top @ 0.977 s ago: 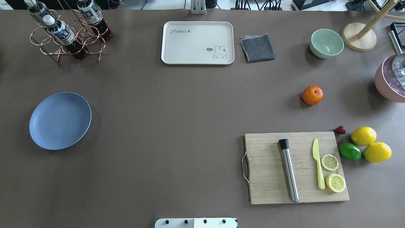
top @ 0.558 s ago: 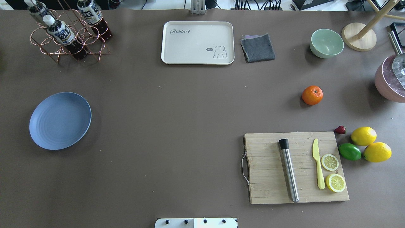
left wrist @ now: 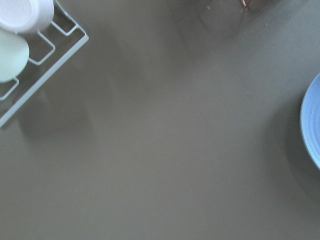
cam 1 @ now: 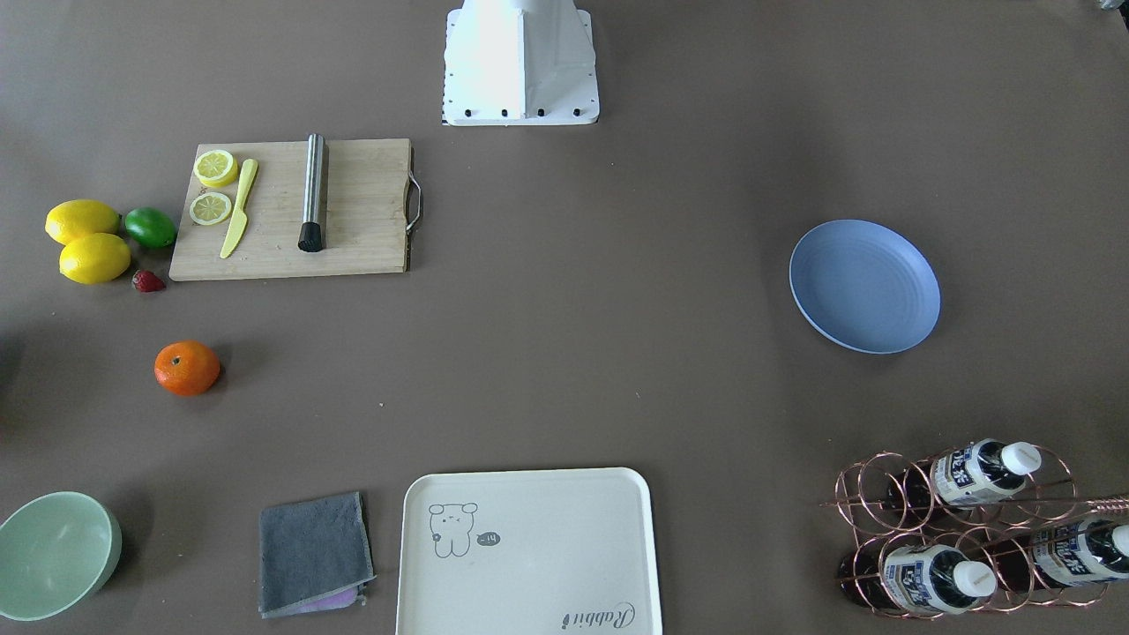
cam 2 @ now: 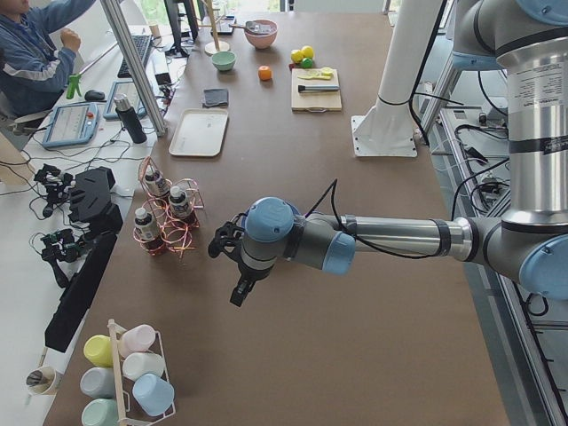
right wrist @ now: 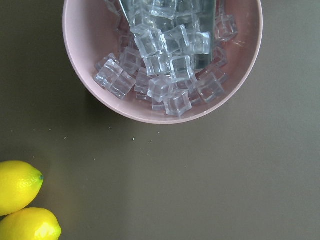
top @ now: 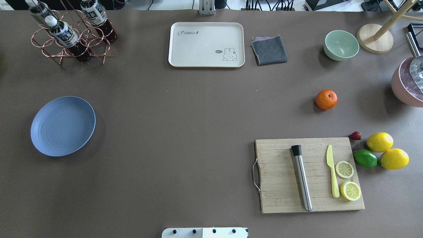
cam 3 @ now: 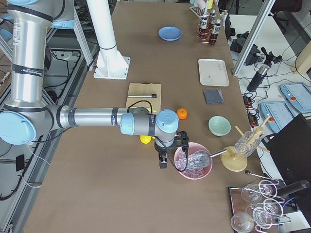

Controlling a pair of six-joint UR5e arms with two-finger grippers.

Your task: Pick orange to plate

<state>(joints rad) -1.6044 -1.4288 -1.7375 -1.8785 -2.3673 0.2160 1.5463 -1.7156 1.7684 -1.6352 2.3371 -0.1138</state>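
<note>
The orange [top: 326,99] rests on the brown table, right of centre, beyond the cutting board; it also shows in the front view [cam 1: 187,368] and the right side view [cam 3: 181,113]. The blue plate [top: 62,126] lies bare at the far left, and its rim [left wrist: 312,125] edges into the left wrist view. Neither gripper appears in the overhead or front views. The left gripper [cam 2: 236,288] hangs over the table's left end; the right gripper [cam 3: 163,160] hovers beside the pink ice bowl. Both are open.
A wooden cutting board [top: 310,175] carries a steel muddler, a yellow knife and lemon slices. Two lemons [top: 380,142], a lime [top: 365,158] and a strawberry sit right of it. A pink ice bowl [right wrist: 162,60], green bowl [top: 341,45], cream tray [top: 206,44], grey cloth and bottle rack [top: 71,33] line the far side.
</note>
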